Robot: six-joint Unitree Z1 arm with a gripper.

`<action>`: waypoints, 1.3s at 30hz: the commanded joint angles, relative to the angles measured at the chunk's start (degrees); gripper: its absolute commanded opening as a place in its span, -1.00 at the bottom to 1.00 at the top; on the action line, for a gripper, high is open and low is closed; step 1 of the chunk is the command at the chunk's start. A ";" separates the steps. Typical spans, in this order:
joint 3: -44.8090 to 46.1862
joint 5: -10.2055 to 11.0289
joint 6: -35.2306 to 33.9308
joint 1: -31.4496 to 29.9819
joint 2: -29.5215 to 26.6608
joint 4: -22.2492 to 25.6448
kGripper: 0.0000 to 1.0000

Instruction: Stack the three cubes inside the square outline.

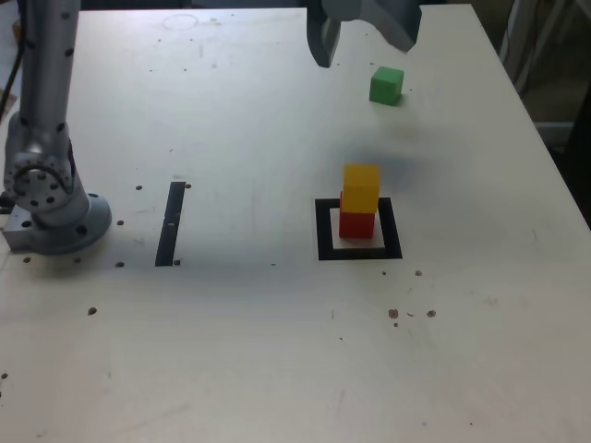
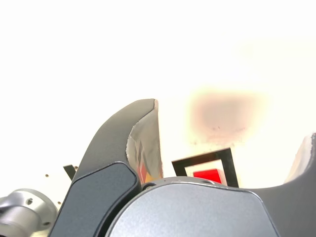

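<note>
In the exterior view the yellow cube [image 1: 361, 187] sits on the red cube [image 1: 356, 223], slightly offset, inside the black square outline [image 1: 323, 231]. The green cube [image 1: 386, 85] lies alone on the table, farther back and toward that view's right. My gripper [image 1: 365, 46] hangs high above the table at the back, just left of the green cube, open with nothing between its fingers. The wrist view shows the two dark fingers [image 2: 143, 138] spread wide, and past them the square outline [image 2: 228, 165] with the red cube [image 2: 207, 175] partly hidden by the gripper body.
A thin black strip [image 1: 171, 221] lies on the pale table [image 1: 277, 351] at the exterior view's left. The arm's grey base [image 1: 46, 194] stands at the left edge. The table's right edge [image 1: 554, 157] runs well clear of the green cube.
</note>
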 commanded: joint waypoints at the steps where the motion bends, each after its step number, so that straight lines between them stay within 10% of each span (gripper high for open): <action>1: -3.92 0.19 1.71 1.10 2.93 1.92 0.99; 11: -15.41 2.76 7.59 4.21 12.13 8.15 0.95; 39: -29.82 0.81 16.66 12.52 28.54 7.16 0.78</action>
